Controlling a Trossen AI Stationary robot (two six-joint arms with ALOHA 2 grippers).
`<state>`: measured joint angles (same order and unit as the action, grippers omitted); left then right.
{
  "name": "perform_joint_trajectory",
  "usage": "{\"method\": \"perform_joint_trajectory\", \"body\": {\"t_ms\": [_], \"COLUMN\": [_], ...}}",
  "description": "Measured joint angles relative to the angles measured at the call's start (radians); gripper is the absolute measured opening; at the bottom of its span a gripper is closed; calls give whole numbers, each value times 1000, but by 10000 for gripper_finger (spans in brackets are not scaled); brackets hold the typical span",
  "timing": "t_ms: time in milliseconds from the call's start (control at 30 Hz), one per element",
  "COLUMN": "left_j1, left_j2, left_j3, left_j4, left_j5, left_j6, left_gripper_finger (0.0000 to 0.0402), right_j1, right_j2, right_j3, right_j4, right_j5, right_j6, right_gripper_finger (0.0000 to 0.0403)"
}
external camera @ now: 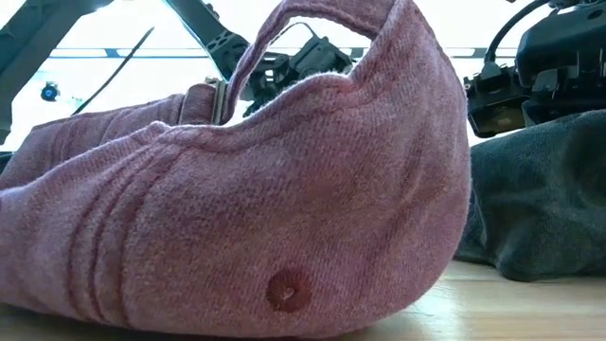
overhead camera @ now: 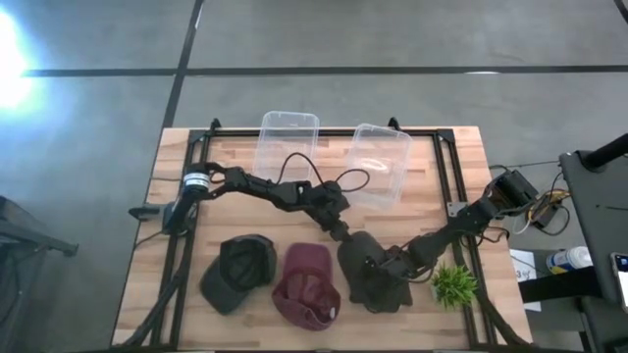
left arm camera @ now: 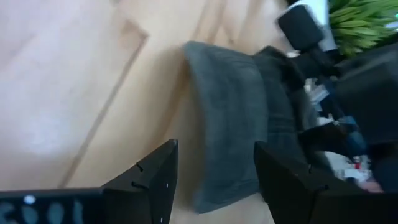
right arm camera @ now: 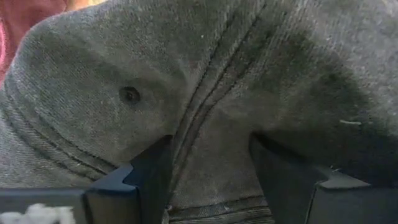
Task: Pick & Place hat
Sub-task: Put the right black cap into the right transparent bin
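Three caps lie on the wooden table. A dark grey cap [overhead camera: 361, 265] [left arm camera: 230, 112] [right arm camera: 93, 81] [external camera: 540, 208] sits at centre-right, a maroon cap [overhead camera: 309, 284] [external camera: 284, 208] next to it on its left, and a blackish cap [overhead camera: 240, 273] farther left. My left gripper [overhead camera: 340, 233] [left arm camera: 214, 149] is open at the grey cap's far edge, its fingers either side of the brim's end. My right gripper [overhead camera: 392, 267] [right arm camera: 211, 140] is open, low at the grey cap's crown from the right. My right gripper's open fingers [right arm camera: 146, 168] stand close against the grey cap's crown, either side of a seam [right arm camera: 199, 118] just beside a vent eyelet [right arm camera: 129, 94]. I cannot tell whether they touch the cloth. The cap lies on the table.
Two clear plastic bins [overhead camera: 287, 142] [overhead camera: 381, 162] stand at the table's far side. A small green plant [overhead camera: 453, 284] [left arm camera: 360, 18] sits close to the right arm's near side. Black frame rails [overhead camera: 182, 255] run along the table's left and right edges.
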<state>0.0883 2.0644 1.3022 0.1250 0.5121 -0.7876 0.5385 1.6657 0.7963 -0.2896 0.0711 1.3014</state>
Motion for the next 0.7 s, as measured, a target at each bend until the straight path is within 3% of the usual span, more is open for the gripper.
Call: {"method": "perform_joint_trajectory", "body": {"t_ms": [433,567,700], "left_j1": [-81,-97,-113], "left_j2": [0,0,0], "left_j3": [0,0,0], "left_j4": [33,60,81], "left_j5": [-50,-53,-69], "left_j6": [1,1,9], "left_gripper_finger": [197,171,118], "right_j1": [-8,-14,-22], "right_j2": [0,0,1], "right_j3": [0,-1,-1], "right_j4": [2,5,8], "right_j5": [20,49,61], "right_j6": [5,4,2], "right_gripper_finger": [215,215,215]}}
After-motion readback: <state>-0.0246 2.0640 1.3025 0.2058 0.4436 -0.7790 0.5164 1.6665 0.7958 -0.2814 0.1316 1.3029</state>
